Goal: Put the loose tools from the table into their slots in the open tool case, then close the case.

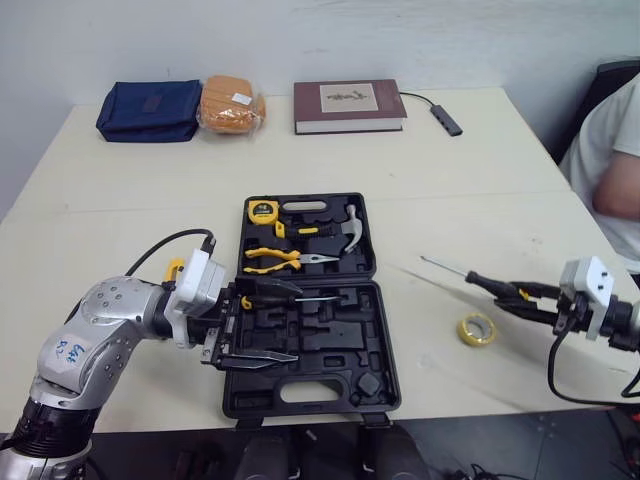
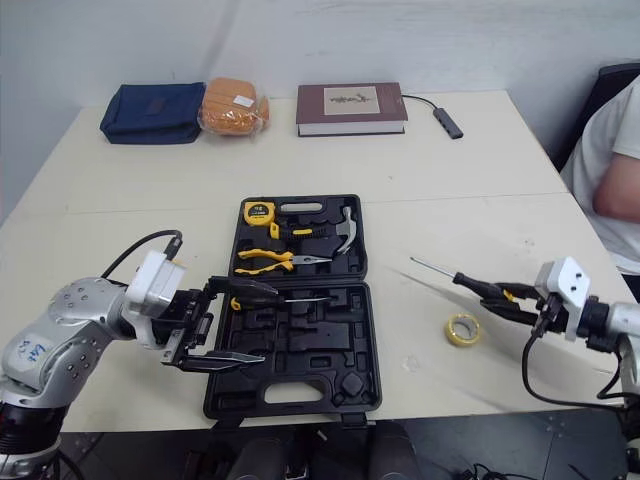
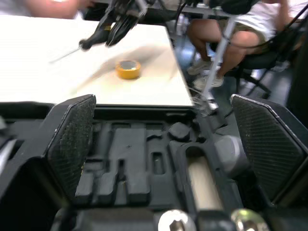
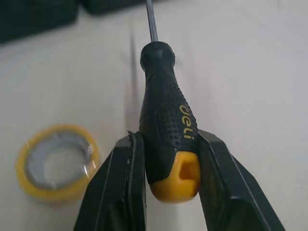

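The open black tool case (image 1: 372, 330) lies at the table's front middle. Its far half holds a yellow tape measure (image 1: 263, 211), a hammer (image 1: 342, 230) and yellow-handled pliers (image 1: 285, 260). A thin screwdriver (image 1: 290, 297) lies across the near half by the hinge. My left gripper (image 1: 272, 322) is open over the case's left side, nothing between its fingers (image 3: 72, 139). To the right of the case, my right gripper (image 1: 528, 298) is shut on a black screwdriver with a yellow end (image 4: 168, 120), held above the table with its shaft toward the case. A yellow tape roll (image 1: 476, 328) lies beside it.
Along the table's far edge lie a blue pouch (image 1: 150, 110), an orange packet (image 1: 232, 105), a brown book (image 1: 348, 105) and a cable adapter (image 1: 446, 119). A person in white (image 1: 612, 150) sits at the right. The front table edge runs just under the case.
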Available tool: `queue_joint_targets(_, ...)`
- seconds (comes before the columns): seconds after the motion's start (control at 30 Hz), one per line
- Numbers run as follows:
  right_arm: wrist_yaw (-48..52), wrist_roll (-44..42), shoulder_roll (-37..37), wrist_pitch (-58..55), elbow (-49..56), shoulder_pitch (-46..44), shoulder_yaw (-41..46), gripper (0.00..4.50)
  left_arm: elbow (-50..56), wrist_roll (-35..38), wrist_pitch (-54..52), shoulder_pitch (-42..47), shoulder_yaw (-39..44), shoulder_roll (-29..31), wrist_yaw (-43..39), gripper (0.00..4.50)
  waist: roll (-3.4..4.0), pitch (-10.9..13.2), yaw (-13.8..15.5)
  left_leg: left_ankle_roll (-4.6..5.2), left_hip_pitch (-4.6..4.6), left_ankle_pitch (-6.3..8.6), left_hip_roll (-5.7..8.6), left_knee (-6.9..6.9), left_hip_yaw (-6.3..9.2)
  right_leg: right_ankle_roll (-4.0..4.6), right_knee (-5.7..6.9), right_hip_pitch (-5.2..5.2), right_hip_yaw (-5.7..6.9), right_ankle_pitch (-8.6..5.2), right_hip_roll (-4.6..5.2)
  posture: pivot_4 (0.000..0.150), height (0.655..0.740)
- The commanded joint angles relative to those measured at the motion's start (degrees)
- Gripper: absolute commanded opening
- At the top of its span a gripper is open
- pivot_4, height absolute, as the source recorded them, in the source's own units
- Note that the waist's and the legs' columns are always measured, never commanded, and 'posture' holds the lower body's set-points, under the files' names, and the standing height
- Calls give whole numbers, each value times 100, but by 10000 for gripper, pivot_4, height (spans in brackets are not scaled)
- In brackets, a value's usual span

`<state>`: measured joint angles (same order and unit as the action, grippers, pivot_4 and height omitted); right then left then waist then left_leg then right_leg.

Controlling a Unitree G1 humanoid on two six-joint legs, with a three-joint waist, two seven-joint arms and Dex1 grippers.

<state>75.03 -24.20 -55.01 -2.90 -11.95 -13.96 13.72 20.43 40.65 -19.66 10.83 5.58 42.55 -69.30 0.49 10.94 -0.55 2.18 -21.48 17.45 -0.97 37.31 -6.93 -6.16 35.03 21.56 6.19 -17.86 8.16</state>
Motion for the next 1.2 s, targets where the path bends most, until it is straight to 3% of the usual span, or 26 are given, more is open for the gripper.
queue_joint_targets(0.03,-287,-731,-259,-1548,1437,-256,-77,9897,-197,104,216,-218,486,105,-219,45000,-2,2,6,-2,0,1,-2,-1,2,3,1,1,2,-2,0,1500,7400)
queue_joint_targets(0.2,-655,-1045,-332,-3217,3015,-1098,-1043,9897,-372,181,-76,-560,787,560,-524,45000,-5,4,31,-32,-9,22,-5,-1,11,9,-4,6,8,-5,8,1500,7400)
queue_joint_targets(0.37,-834,-937,-57,-4157,3736,-1919,-2176,9897,-673,38,-104,-902,1051,738,-538,45000,-7,3,44,-30,-22,29,-1,-12,11,11,-15,26,8,-6,16,1500,7400)
queue_joint_targets(0.43,-994,-825,98,-4507,3947,-2158,-2617,9897,-796,-42,5,-1026,1138,790,-605,45000,-9,2,46,-27,-71,26,1,-2,18,11,-10,68,16,-6,19,1500,7400)
queue_joint_targets(0.67,-1249,-439,303,-4852,4111,-2528,-3262,9897,-735,-172,202,-1331,1283,814,-633,45000,-12,2,25,15,-127,5,9,28,11,6,4,106,37,-3,21,1500,7400)
queue_joint_targets(1.2,-1903,-82,894,-5824,4143,-2897,-3847,9897,-235,-154,96,-1780,1199,579,-275,45000,-18,2,-21,14,-126,7,7,50,14,3,40,112,30,0,27,1500,7400)
